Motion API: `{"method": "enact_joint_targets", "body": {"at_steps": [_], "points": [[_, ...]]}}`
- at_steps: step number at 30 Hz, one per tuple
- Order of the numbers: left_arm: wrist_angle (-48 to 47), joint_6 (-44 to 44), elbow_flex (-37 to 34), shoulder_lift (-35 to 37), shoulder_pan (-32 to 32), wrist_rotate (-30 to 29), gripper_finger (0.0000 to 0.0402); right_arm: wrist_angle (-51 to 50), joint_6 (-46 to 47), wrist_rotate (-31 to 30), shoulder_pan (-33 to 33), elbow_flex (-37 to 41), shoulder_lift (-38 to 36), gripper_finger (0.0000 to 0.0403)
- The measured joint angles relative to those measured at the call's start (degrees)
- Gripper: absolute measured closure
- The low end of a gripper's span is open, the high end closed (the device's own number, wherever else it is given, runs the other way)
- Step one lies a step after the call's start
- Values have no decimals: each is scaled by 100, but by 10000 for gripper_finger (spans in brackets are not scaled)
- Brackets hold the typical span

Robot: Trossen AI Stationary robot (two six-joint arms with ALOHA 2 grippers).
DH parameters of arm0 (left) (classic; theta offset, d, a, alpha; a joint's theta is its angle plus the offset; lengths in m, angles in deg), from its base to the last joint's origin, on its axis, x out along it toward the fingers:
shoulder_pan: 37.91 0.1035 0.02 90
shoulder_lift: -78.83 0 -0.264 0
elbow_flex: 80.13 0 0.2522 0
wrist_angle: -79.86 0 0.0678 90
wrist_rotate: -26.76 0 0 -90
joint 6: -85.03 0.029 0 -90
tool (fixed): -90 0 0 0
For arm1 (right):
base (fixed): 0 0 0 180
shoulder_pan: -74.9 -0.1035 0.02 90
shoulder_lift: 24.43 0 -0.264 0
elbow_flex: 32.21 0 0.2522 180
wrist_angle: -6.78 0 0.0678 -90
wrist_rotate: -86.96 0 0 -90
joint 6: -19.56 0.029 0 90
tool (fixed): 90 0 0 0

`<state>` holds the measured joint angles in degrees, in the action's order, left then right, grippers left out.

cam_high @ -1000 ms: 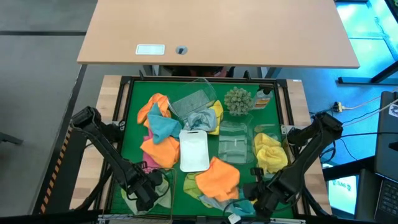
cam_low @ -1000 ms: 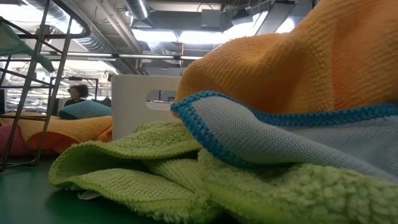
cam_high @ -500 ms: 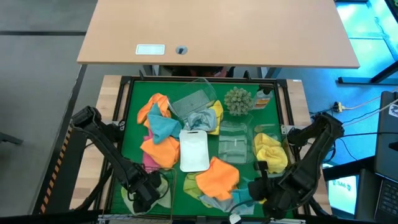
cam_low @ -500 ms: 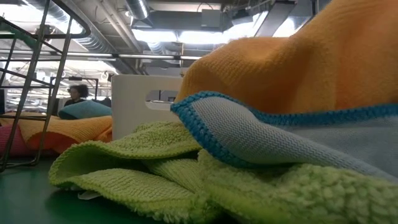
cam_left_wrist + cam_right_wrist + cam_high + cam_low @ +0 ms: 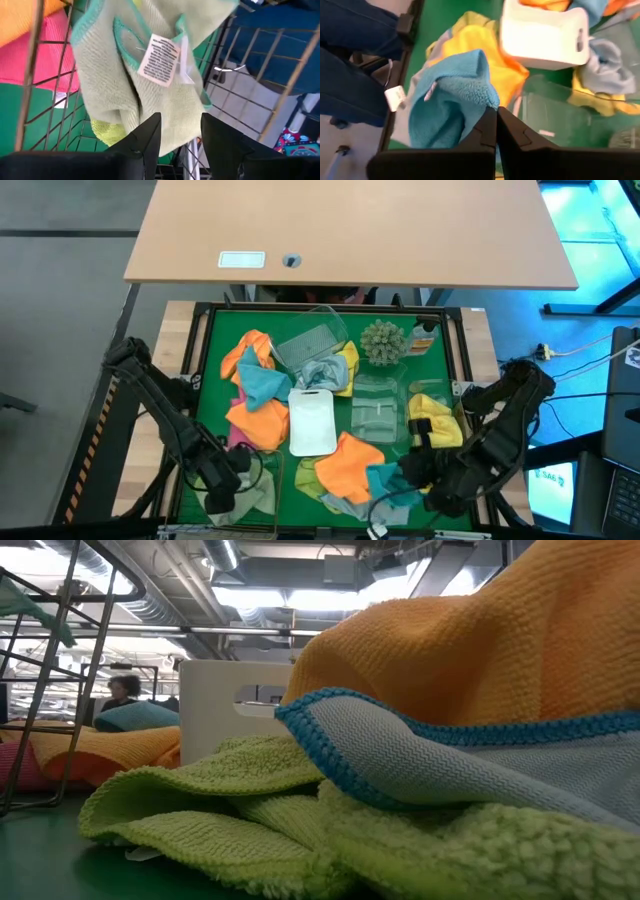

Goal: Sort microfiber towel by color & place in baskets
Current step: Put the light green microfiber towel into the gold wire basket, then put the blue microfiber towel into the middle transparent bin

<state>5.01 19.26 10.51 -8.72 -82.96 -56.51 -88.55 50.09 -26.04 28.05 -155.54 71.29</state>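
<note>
It was an industrial lab: exposed ceiling ducts [image 5: 150, 600], strip lights [image 5: 300, 598], a wooden desk [image 5: 350, 230].

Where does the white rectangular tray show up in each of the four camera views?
High view: white tray at the table's centre, just above the orange towel.
Low view: standing behind the lime green towel, left of centre.
Left wrist view: not in it.
Right wrist view: near the top, right of centre.
Shared landmark: the orange towel beside the tray, huge in the low view.
</note>
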Motion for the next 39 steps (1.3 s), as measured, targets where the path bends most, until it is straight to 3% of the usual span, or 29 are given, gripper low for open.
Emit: {"method": "enact_joint_targets", "body": {"at_steps": [15, 25, 34, 39], "points": [[659, 464, 0, 803, 10, -1516, 270, -754, -1500, -266, 1330, -1402, 2, 402], [781, 495, 0, 852, 13, -1636, 270, -841, -2544, -465, 2225, -2537, -2, 402], [781, 502, 0, 852, 15, -1780, 270, -851, -2958, -329, 2983, -2453, -148, 402], [781, 621, 0, 852, 15, -1929, 270, -836, -2977, -147, 3097, -2367, -154, 402]]}}
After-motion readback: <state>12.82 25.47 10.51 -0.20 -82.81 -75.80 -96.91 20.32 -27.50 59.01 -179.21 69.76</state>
